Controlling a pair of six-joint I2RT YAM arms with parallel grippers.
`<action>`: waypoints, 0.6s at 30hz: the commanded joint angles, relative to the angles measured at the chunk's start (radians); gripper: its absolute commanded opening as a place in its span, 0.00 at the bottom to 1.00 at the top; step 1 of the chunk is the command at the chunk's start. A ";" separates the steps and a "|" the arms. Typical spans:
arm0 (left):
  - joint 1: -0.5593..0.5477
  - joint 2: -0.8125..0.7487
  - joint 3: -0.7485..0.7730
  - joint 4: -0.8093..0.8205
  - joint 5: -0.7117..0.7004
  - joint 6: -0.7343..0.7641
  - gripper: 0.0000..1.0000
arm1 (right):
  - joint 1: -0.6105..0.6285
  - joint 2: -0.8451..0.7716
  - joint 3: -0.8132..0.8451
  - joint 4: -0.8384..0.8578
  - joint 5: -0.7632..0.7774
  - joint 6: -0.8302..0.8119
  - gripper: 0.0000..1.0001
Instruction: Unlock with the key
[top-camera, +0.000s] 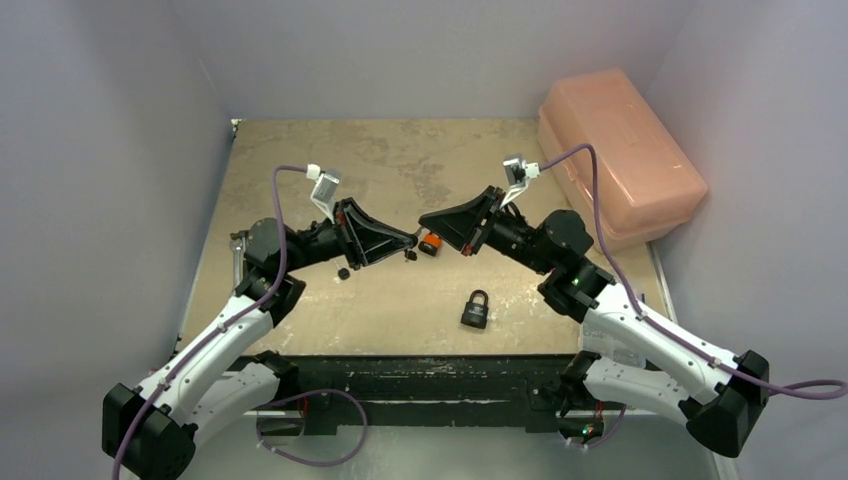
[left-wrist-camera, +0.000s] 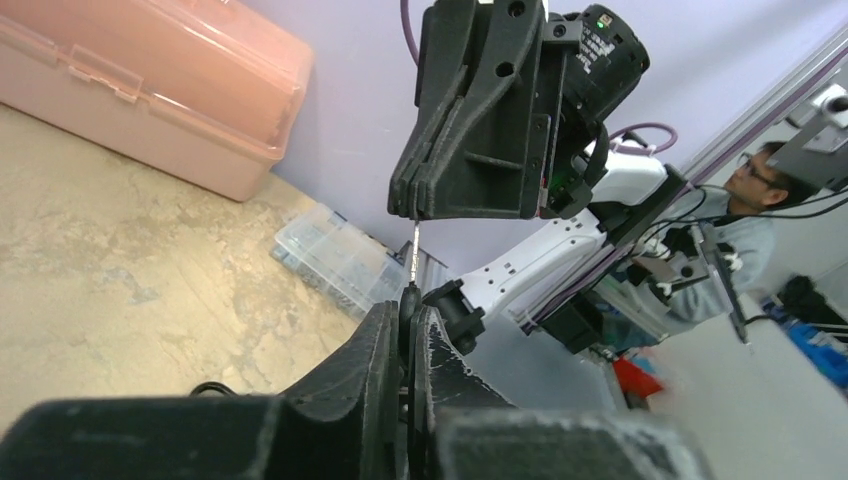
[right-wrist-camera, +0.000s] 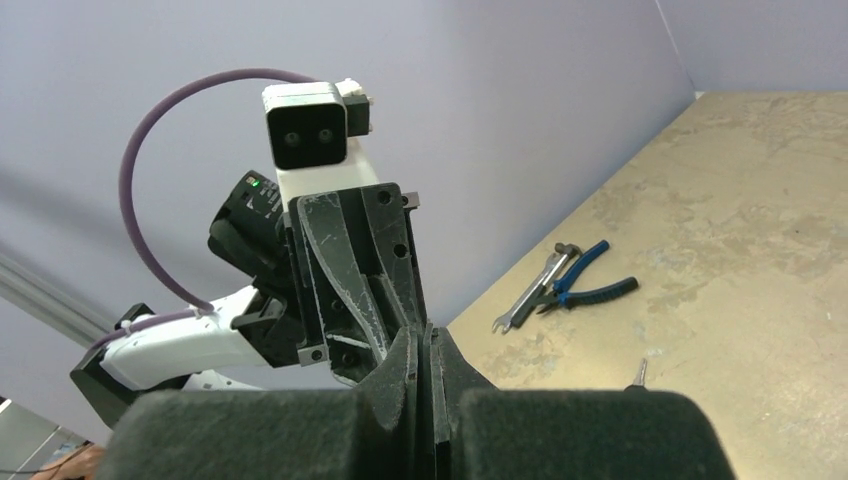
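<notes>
Left pincer (left-wrist-camera: 409, 318) and right pincer (left-wrist-camera: 417, 208) both clamp the key (left-wrist-camera: 415, 255) mid-air; settle one firm grip before heading for the padlock (top-camera: 476, 309).

Both arms stretch inward and meet tip to tip just beyond the padlock (top-camera: 476, 309), the left arm (top-camera: 215, 335) from its left, the right arm (top-camera: 640, 325) from its right. The left gripper (top-camera: 412, 242) is clamped on the black head of the key (left-wrist-camera: 415, 255). The right gripper (top-camera: 425, 224), fingers pressed together, pinches its blade.
</notes>
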 joint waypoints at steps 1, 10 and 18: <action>-0.005 -0.007 0.024 -0.011 -0.027 0.026 0.00 | 0.003 0.000 -0.003 0.073 0.010 0.010 0.00; -0.004 -0.002 0.113 -0.340 -0.129 0.216 0.00 | 0.003 -0.012 0.020 -0.075 0.084 -0.038 0.56; -0.004 0.059 0.171 -0.680 -0.327 0.371 0.00 | 0.003 -0.031 0.074 -0.331 0.385 -0.152 0.78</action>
